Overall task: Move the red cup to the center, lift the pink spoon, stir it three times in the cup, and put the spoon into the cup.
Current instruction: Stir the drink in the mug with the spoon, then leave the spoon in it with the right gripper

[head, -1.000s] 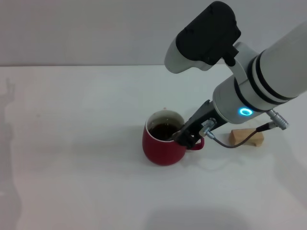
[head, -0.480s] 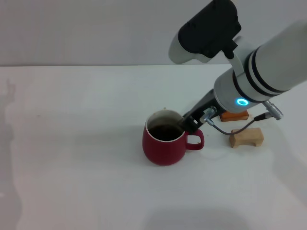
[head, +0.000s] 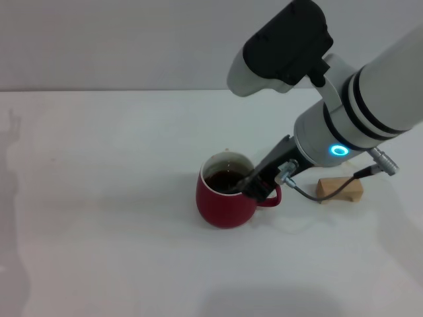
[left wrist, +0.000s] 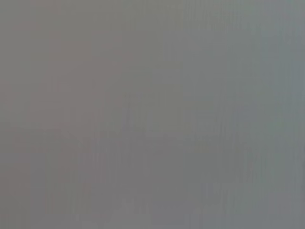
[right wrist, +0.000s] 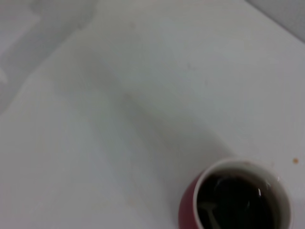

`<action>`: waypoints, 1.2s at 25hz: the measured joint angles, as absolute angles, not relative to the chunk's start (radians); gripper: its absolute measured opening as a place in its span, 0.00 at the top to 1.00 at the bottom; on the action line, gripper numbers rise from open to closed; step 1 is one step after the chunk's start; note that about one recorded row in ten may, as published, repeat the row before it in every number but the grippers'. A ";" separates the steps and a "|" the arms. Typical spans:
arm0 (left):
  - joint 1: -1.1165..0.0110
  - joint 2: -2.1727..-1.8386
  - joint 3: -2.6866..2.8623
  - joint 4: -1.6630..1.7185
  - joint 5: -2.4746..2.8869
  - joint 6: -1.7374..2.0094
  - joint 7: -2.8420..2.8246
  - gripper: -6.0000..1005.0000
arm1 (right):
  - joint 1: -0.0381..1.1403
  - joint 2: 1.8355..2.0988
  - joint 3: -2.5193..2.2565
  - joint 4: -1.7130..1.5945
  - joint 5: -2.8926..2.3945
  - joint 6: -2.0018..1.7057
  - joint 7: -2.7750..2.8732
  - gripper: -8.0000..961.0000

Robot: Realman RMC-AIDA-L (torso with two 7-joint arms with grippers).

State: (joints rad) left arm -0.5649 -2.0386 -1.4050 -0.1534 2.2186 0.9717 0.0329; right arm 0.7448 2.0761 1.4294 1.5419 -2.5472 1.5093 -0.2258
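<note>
Head view: cup (head: 225,198) sits upright on the white table (head: 99,218), a little right of mid-frame, handle (head: 271,196) pointing to 3 o'clock. Dark liquid fills it below the white inner wall. Right arm comes in from 2 o'clock, blue ring light on the wrist. Right gripper (head: 256,186) hangs over the cup's 3 o'clock rim, tip just above the handle. A thin pale sliver at the rim under the tip may be the spoon (head: 242,182); too small to be sure. Cannot tell how the fingers stand: they read as one dark mass, and no grip on anything is clear. Tan block (head: 341,189) lies on the table at 3 o'clock of the cup, well apart from it, partly behind a grey cable (head: 317,196).

Left wrist view: flat grey field, nothing to make out. Left arm out of sight in every view.

Right wrist view: cup (right wrist: 236,200) seen from above at the frame's edge, red wall, white rim, dark liquid. A slim pale shaft, the spoon (right wrist: 211,214), slants down into the liquid near the rim. Bare table (right wrist: 119,109) fills the remaining frame. Own fingers not shown.
</note>
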 joint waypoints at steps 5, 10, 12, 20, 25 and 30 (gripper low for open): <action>-0.564 -2.039 -1.405 -0.153 2.219 0.972 0.033 0.16 | 0.760 2.074 1.430 1.478 -2.556 1.422 -0.237 0.84; -0.567 -2.039 -1.405 -0.154 2.220 0.972 0.035 0.16 | 0.782 2.071 1.433 1.393 -2.616 1.376 -0.240 0.84; -0.567 -2.039 -1.405 -0.155 2.221 0.972 0.036 0.16 | 0.784 2.071 1.439 1.386 -2.623 1.392 -0.240 0.84; -0.567 -2.040 -1.405 -0.155 2.221 0.973 0.038 0.16 | 0.756 2.073 1.434 1.476 -2.554 1.496 -0.250 0.84; -0.567 -2.041 -1.405 -0.155 2.221 0.973 0.037 0.16 | 0.753 2.073 1.441 1.492 -2.525 1.461 -0.255 0.84; -0.566 -2.044 -1.405 -0.155 2.221 0.972 0.034 0.16 | 0.761 2.073 1.444 1.434 -2.560 1.391 -0.255 0.84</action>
